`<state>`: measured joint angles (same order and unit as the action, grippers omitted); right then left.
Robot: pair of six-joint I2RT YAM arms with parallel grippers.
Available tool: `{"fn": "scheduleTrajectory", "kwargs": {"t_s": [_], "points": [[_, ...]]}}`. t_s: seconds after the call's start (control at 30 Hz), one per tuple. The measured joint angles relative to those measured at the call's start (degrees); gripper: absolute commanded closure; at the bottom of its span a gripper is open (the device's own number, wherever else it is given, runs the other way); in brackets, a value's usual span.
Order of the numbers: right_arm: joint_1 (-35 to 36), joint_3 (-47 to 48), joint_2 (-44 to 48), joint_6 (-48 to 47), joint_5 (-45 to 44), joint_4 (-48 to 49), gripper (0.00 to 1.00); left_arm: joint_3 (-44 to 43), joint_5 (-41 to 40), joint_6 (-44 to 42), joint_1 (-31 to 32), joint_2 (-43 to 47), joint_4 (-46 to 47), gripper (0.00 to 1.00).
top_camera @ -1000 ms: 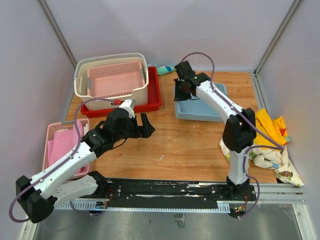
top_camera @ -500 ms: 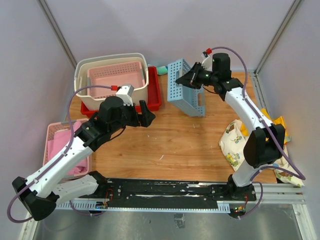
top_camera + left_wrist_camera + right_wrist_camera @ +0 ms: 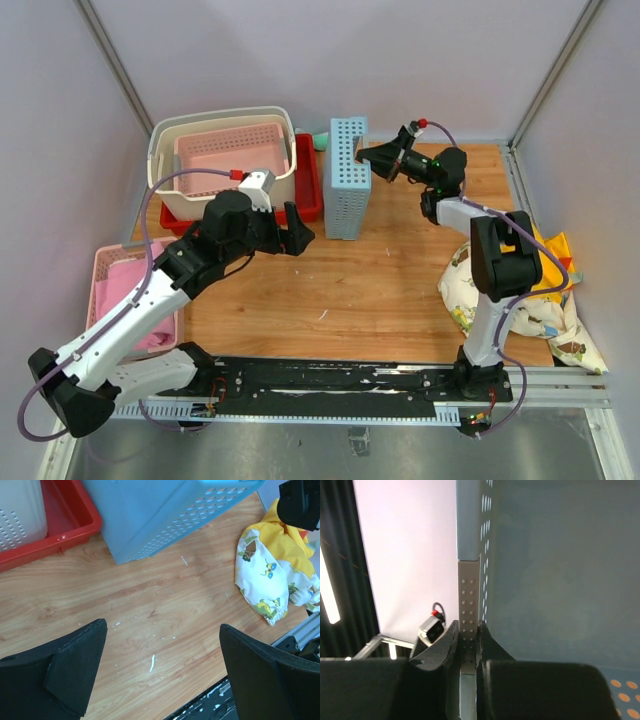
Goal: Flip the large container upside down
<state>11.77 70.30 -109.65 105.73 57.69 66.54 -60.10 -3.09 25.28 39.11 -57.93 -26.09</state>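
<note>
The large container (image 3: pixel 283 178), a deep cream basket, stands upright at the back left on a red tray (image 3: pixel 311 190), with a pink basket (image 3: pixel 230 155) nested inside it. Its perforated wall (image 3: pixel 20 515) shows at the top left of the left wrist view. My left gripper (image 3: pixel 294 231) hovers open and empty just in front of it, over bare wood (image 3: pixel 162 625). My right gripper (image 3: pixel 368 155) is shut on the rim of a blue perforated basket (image 3: pixel 347 180), which stands on its side beside the red tray. The right wrist view shows the rim pinched between the fingers (image 3: pixel 468 630).
A pink basket holding pink cloth (image 3: pixel 125 290) sits at the left table edge. A patterned yellow-and-white cloth (image 3: pixel 540 290) lies at the right by the right arm's base. A small green-blue item (image 3: pixel 322 140) lies behind the red tray.
The right arm has lifted the blue basket from flat on the table to standing on its side, and carried it left towards the red tray. The left gripper stays open and has risen slightly.
</note>
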Motion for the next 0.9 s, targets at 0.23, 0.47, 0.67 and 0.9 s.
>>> {"fn": "scheduleTrajectory", "kwargs": {"t_s": [0.23,0.47,0.67,0.9], "points": [[-7.41,-9.64,2.34,6.64,1.31,10.36,0.80,-0.02,2.82,0.02,0.00,-2.45,0.98,0.01],[-18.38,-17.16,7.02,-6.49,5.70,-5.09,0.47,-0.02,6.12,0.07,0.00,-6.10,3.32,0.01],[-24.65,-9.33,12.46,-37.83,0.79,-50.36,0.27,-0.02,9.16,0.57,0.00,-9.66,6.03,0.01],[-26.67,5.57,17.99,-66.40,-18.34,-86.58,0.24,-0.02,11.72,1.20,0.00,-12.70,8.52,0.01]]}}
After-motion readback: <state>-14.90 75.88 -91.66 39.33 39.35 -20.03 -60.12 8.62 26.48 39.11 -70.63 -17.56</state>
